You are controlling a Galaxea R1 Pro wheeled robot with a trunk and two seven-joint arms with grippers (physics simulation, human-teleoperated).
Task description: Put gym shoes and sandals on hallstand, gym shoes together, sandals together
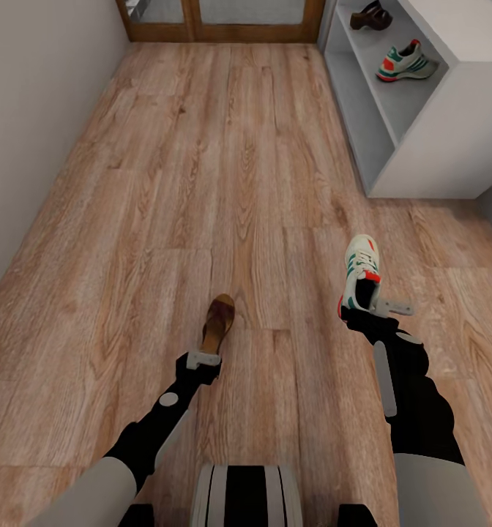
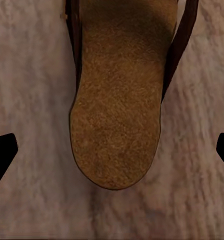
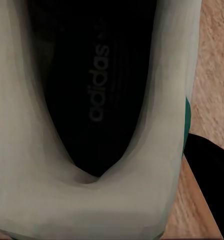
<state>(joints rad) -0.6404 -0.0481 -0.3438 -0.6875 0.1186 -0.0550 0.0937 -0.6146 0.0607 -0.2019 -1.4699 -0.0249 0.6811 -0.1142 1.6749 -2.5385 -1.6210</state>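
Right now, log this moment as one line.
left end effector: open at sandal heel | right end effector: at gym shoe, grip unclear | hallstand: one sandal, one gym shoe

Warm light-brown wood planks (image 1: 224,183) with strong grain run the length of the corridor. A plain pale wall (image 1: 34,110) closes the left side. At the far end stands a wood-framed door with pale panels (image 1: 224,18). A white shelving unit (image 1: 436,139) sits far right.
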